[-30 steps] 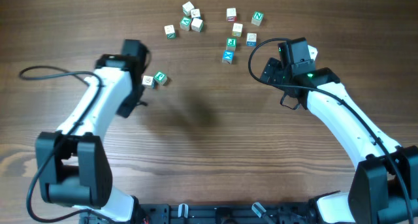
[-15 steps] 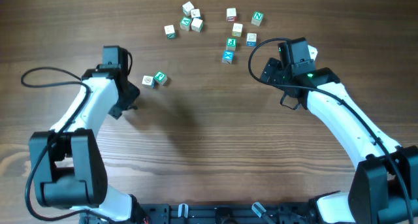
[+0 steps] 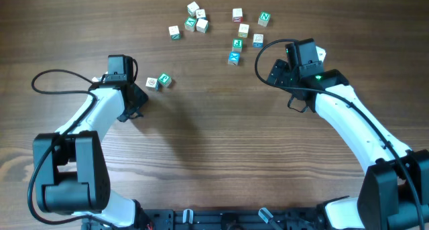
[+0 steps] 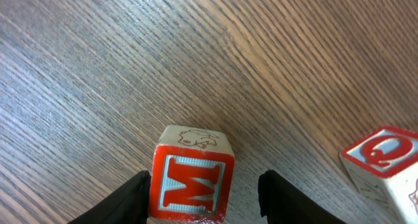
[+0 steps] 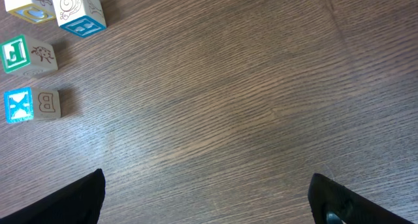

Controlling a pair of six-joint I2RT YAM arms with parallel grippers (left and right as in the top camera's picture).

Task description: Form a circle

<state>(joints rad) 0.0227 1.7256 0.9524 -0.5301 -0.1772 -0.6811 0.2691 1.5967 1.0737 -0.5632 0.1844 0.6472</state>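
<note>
The pieces for the circle are small wooden letter cubes, and no ring shows. A loose cluster (image 3: 200, 22) and a second group (image 3: 243, 30) lie at the far side. Two cubes (image 3: 158, 82) sit apart, near my left gripper (image 3: 139, 96). In the left wrist view the red M cube (image 4: 192, 181) shows between my left gripper's (image 4: 202, 185) open fingers, by the left one with a gap to the right one. A red Q cube (image 4: 385, 162) lies to its right. My right gripper (image 3: 276, 73) is wide open over bare wood (image 5: 206, 181), right of a blue X cube (image 5: 29, 105).
The table is brown wood grain. A green E cube (image 5: 26, 55) and a blue-faced cube (image 5: 78, 12) lie at the top left of the right wrist view. A black cable (image 3: 60, 79) loops left of the left arm.
The left arm has lowered its gripper toward the table, still beside the two cubes. No cube has moved. The right arm is still.
</note>
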